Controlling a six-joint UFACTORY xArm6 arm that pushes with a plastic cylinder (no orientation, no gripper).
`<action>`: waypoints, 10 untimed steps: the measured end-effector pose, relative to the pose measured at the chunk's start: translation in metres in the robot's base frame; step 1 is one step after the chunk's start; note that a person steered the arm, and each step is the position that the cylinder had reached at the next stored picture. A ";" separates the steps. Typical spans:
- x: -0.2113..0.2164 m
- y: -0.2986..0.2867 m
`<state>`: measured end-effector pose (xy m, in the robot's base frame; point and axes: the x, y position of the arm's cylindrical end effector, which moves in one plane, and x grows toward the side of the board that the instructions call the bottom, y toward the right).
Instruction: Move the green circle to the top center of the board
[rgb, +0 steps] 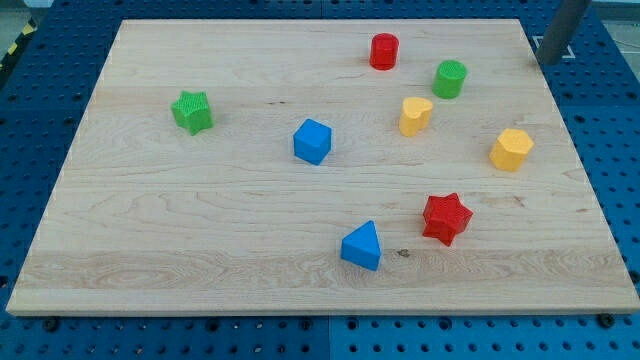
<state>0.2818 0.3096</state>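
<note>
Your tip (546, 63) touches nothing, parked off the wooden board's (150, 240) top-right corner; the green circle block (450, 78) lies toward the view's left, slightly lower.

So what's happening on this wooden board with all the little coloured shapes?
A robot arm pushes small blocks around a wooden board with a dark rod. Its job is to slide the green circle to the top center. Right now my tip sits off the board's top right corner, touching nothing, with the green circle down to its left. That block is in the upper right area, beside the red cylinder and above the yellow heart, so it is not at top center yet.
</note>
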 end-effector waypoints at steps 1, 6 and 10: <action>0.004 -0.008; 0.029 -0.059; 0.033 -0.115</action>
<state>0.3152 0.1950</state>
